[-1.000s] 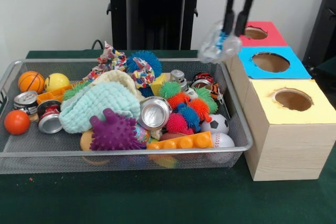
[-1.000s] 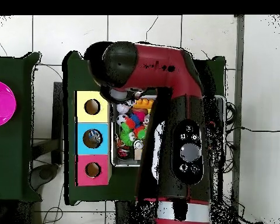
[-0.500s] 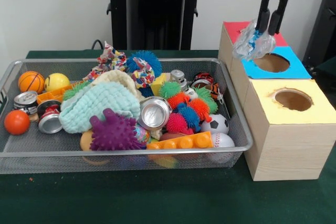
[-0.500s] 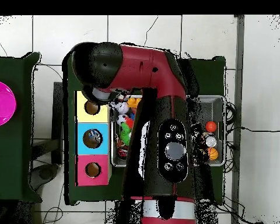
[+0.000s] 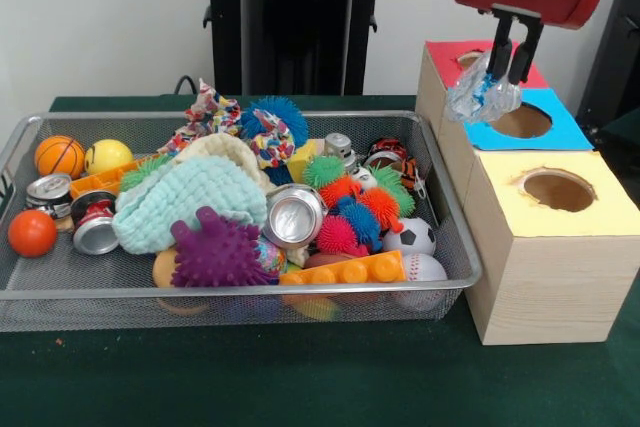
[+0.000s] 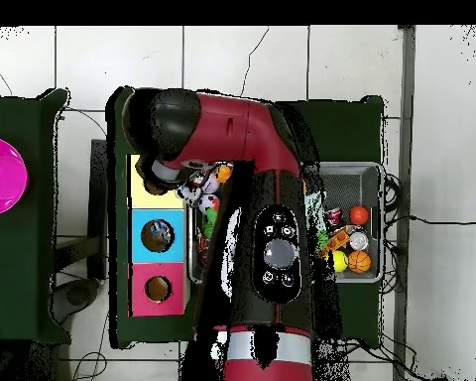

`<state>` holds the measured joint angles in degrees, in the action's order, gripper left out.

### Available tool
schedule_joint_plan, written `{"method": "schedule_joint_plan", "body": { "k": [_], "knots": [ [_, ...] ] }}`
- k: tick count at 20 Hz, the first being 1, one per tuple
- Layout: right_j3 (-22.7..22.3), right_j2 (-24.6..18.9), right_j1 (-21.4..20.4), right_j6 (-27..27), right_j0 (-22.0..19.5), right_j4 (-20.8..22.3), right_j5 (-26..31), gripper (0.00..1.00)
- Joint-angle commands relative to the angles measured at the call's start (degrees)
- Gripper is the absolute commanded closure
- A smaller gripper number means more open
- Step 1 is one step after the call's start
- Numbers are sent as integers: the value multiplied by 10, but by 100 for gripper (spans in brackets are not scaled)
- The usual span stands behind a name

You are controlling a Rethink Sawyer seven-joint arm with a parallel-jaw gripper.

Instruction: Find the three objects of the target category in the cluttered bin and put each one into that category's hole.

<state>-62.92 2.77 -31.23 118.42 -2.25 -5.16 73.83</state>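
Observation:
In the front view my gripper is shut on a small clear plastic bottle with a blue-and-white label. It holds the bottle above the bin's rim, beside the yellow-topped box. The wire mesh bin lies to the left, full of toys; no other clear bottle shows in it. In the overhead view the arm covers the gripper and much of the bin. The blue top's hole shows there with something pale inside.
The red-topped box stands behind the blue one and the yellow-topped box in front. Silver cans, spiky balls, a knitted cloth and small balls fill the bin. A pink bowl sits on a side table.
My gripper has carried the bottle from above the bin's right end toward the boxes and lowered it slightly. The arm swung over the boxes in the overhead view.

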Motion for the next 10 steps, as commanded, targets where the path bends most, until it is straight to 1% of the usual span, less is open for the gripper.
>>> {"method": "schedule_joint_plan", "body": {
  "k": [1,6,10],
  "knots": [
    [-76,3,37,193,22,-21,-40,100],
    [-86,7,47,207,37,-37,-69,100],
    [-87,13,52,211,48,-45,-66,100]
  ]
}}
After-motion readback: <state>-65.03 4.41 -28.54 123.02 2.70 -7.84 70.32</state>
